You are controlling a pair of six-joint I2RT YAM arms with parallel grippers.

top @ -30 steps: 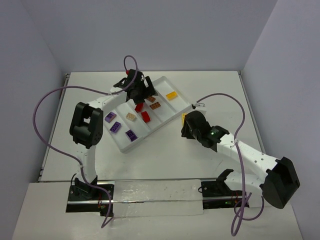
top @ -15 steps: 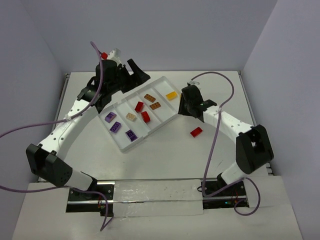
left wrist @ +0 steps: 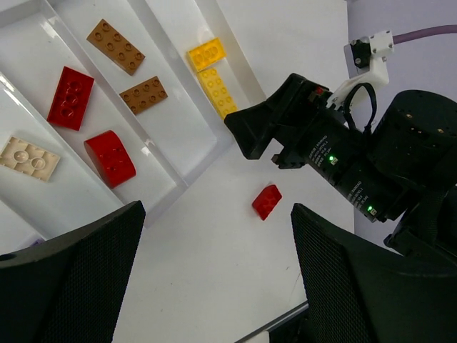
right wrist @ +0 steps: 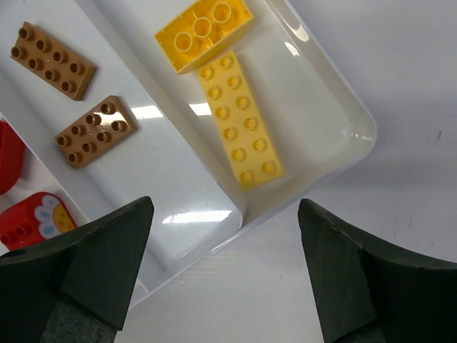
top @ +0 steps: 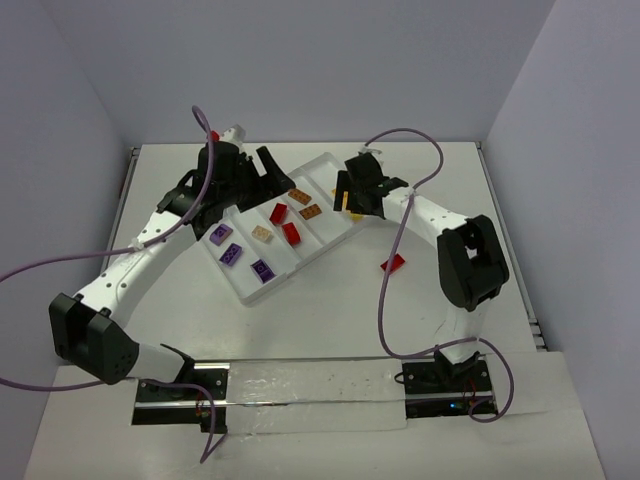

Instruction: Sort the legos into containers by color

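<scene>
The white tray (top: 322, 238) lies slanted mid-table with its five containers. Purple legos (top: 232, 254) fill the leftmost one. A tan lego (top: 262, 233) lies in the second, two red legos (top: 291, 233) in the third, and two brown legos (top: 310, 211) in the fourth. In the end compartment are a short yellow lego (right wrist: 203, 25) and a long yellow one (right wrist: 239, 118). My right gripper (right wrist: 225, 264) hovers open and empty over that compartment's near corner (top: 347, 195). My left gripper (top: 260, 170) is open and empty above the tray's far side. One red lego (top: 392, 263) lies loose on the table, right of the tray.
A clear strip (top: 310, 385) runs along the near edge between the arm bases. Purple cables loop over both arms. In the left wrist view, the right gripper's black body (left wrist: 285, 128) sits beside the tray, just above the loose red lego (left wrist: 266, 201).
My right gripper moved left over the tray's end compartment and opened; the long yellow lego now lies there. My left gripper shifted slightly toward the tray.
</scene>
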